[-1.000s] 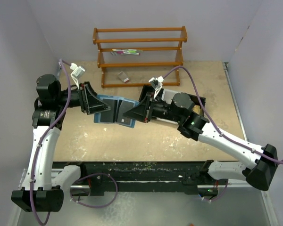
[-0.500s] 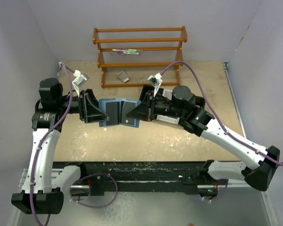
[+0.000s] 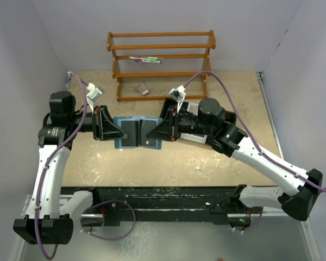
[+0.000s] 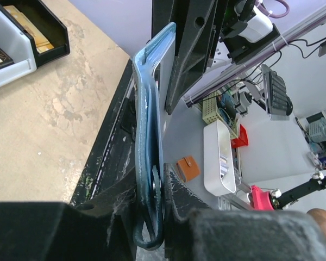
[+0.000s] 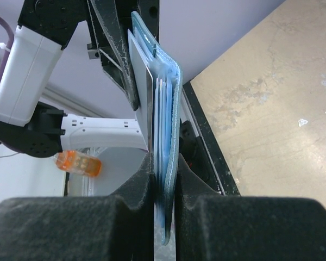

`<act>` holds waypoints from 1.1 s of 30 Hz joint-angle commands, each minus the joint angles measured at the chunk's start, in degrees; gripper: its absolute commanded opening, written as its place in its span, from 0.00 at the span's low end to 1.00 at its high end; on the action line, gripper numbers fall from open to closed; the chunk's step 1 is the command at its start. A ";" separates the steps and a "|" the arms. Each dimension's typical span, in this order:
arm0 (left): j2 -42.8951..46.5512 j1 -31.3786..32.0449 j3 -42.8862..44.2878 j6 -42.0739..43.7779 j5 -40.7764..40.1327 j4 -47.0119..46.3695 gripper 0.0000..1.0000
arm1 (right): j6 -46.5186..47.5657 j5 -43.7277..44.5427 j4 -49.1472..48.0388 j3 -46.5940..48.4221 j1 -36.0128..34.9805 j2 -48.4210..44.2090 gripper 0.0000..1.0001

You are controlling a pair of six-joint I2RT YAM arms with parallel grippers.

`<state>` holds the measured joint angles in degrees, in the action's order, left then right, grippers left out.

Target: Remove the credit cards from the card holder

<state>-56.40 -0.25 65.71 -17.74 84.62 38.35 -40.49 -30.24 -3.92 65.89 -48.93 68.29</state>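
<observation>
Pinched shut on one wallet (image 3: 138,136) flap with left gripper (image 3: 118,132), other flap with right gripper (image 3: 154,132). Stretched open mid-air, probably so cards (image 3: 130,130) sit exposed for pulling.

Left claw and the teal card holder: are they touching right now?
Touching. The left wrist view shows the left claw clamped onto the card holder, one jaw pressed against each face, with no gap on either side.

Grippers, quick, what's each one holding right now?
The left gripper is closed on the card holder.
The right gripper is closed on the card holder too.
</observation>
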 commanded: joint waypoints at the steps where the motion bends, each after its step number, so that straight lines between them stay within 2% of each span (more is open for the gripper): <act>1: 0.16 -0.02 1.00 2.89 1.41 0.72 0.20 | 0.37 -2.56 -3.19 1.00 0.34 -1.49 0.00; 2: 0.14 -0.01 1.11 2.84 1.72 0.75 0.17 | 0.14 -2.29 -3.20 0.73 0.40 -1.45 0.00; 5: -0.06 -0.01 1.29 2.28 2.33 0.81 0.10 | -0.35 -1.45 -2.54 0.38 0.95 -1.08 0.19; 8: -0.86 -0.03 1.35 0.99 2.47 0.69 0.07 | -0.55 0.56 -0.42 0.64 2.21 -0.89 0.45; 10: -1.55 -0.08 1.50 0.40 2.41 0.59 0.06 | -0.16 1.89 2.38 1.51 3.50 -0.86 0.58; 12: -2.04 -0.10 1.77 0.04 1.78 0.58 0.06 | 0.47 3.84 5.26 2.62 5.13 -1.59 0.68; 14: -2.39 -0.17 2.25 -0.09 0.11 0.51 0.05 | 1.41 8.11 8.92 4.96 6.05 -3.17 0.74; 16: -2.23 -0.19 2.75 0.17 -2.77 0.34 0.05 | 0.76 11.64 10.57 6.38 6.16 -5.55 0.76; 20: -1.96 -0.19 3.30 -0.68 -9.67 -1.84 0.04 | -0.95 16.12 7.08 7.06 6.11 -7.72 0.80; 24: -2.55 -0.19 4.25 -0.98 -13.81 -2.04 0.03 | -3.29 12.31 3.63 6.26 5.77 -6.35 0.79; 33: -1.99 -0.21 4.07 -5.69 -6.41 -6.62 0.06 | -10.07 -0.97 -13.03 1.31 3.14 1.06 0.63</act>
<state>-59.35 -0.30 67.40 -20.32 73.10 37.10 -46.89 -24.21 -7.49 69.17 -45.41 67.40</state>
